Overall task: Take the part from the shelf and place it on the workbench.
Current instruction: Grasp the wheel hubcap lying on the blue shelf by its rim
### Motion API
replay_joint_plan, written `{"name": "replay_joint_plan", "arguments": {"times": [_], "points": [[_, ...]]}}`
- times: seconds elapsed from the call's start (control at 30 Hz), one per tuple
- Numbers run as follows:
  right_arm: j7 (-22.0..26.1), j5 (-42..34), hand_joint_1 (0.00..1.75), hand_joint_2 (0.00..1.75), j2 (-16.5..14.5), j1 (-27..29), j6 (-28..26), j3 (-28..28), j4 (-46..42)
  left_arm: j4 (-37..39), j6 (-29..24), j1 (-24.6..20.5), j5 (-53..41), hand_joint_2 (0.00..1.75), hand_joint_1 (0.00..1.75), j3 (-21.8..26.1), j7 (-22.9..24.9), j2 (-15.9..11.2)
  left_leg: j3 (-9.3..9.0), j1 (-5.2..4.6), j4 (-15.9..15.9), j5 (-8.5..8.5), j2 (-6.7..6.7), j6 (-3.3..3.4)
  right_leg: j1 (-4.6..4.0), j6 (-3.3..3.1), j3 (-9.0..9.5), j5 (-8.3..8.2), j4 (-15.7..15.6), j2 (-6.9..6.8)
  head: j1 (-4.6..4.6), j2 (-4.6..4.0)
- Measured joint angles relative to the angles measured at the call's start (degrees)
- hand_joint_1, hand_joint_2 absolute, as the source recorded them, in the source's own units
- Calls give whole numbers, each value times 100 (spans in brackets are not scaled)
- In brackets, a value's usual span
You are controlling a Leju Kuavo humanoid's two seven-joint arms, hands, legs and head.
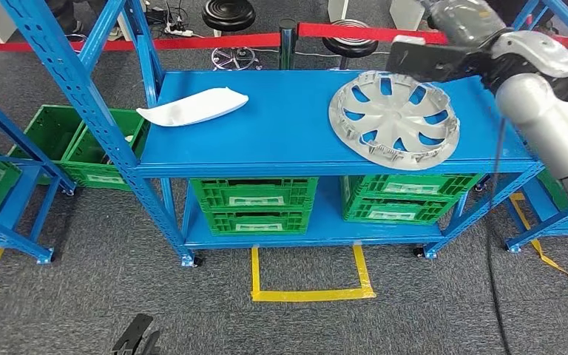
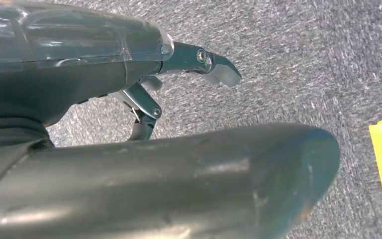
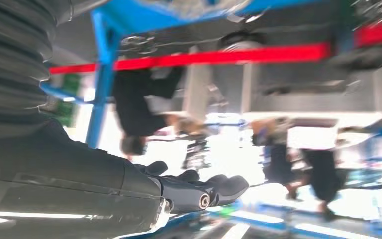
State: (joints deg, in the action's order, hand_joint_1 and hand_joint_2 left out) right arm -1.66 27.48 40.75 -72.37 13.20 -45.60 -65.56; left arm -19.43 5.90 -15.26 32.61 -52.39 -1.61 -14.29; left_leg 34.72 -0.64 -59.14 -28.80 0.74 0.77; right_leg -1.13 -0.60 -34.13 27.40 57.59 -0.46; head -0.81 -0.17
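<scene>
Two parts lie on the blue shelf (image 1: 281,137): a silver spoked wheel cover (image 1: 394,118) of hard ribbed plastic and a smooth white curved panel (image 1: 192,106). My reading: reaching is the step in hand. Right hand (image 3: 199,191), fingers straight and side by side, holding nothing, hovers beyond the cover's far rim; next it must descend and grip that rim. Left hand (image 2: 179,84) hangs over grey carpet, fingers loosely curled, empty.

right arm (image 1: 540,111): silver rounded shells, black wrist block | left hand (image 2: 199,62): dark metal fingers, visible screws, thick grey thumb | right hand (image 3: 199,191): ribbed grey cover, dark fingers
</scene>
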Motion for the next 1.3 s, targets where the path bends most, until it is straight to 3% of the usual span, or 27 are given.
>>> {"name": "replay_joint_plan", "arguments": {"times": [0.1, 0.43, 0.7, 0.97, 1.13, 1.3], "points": [[84, 208, 0, 175, -10, -93, -162, 264, 609, 2, 47, -2, -79, 0, 0, 35, -18, 10, -1, -2, -2, -1, 3, 1, 1, 4, -1, 2, -1, -1, -3, 0], [82, -191, 0, 175, -3, -506, 160, 940, 2147, 38, 97, 82, -203, 0, 0, 171, -133, 20, -2, -1, -2, -9, -16, 14, 2, 14, -1, 8, -1, -2, -1, 0], [85, -461, 0, 175, -131, -580, 702, 1021, 2529, 44, 68, 61, -282, 0, 0, 296, -75, 43, -9, 0, -2, -11, -61, 15, 0, 15, -1, 8, 0, 22, 5, 0], [432, -330, 0, 175, -264, -551, 1200, 928, 2779, 59, 82, 63, -403, 0, 0, 369, -19, 66, -11, 0, -1, -13, -86, 17, 0, 15, -1, 8, 1, 41, 2, 0], [685, -283, 0, 175, -348, -439, 1327, 776, 2878, 66, 122, 75, -455, 0, 0, 432, -39, 78, -11, -1, -1, -14, -94, 19, 0, 16, -1, 7, 1, 45, 2, 0], [579, -716, 0, 175, -502, -402, 1406, 705, 2846, 72, 131, 65, -452, 0, 0, 469, 55, 84, -16, -1, -1, -17, -130, 24, 0, 20, -1, 4, 1, 67, -1, 0]]}}
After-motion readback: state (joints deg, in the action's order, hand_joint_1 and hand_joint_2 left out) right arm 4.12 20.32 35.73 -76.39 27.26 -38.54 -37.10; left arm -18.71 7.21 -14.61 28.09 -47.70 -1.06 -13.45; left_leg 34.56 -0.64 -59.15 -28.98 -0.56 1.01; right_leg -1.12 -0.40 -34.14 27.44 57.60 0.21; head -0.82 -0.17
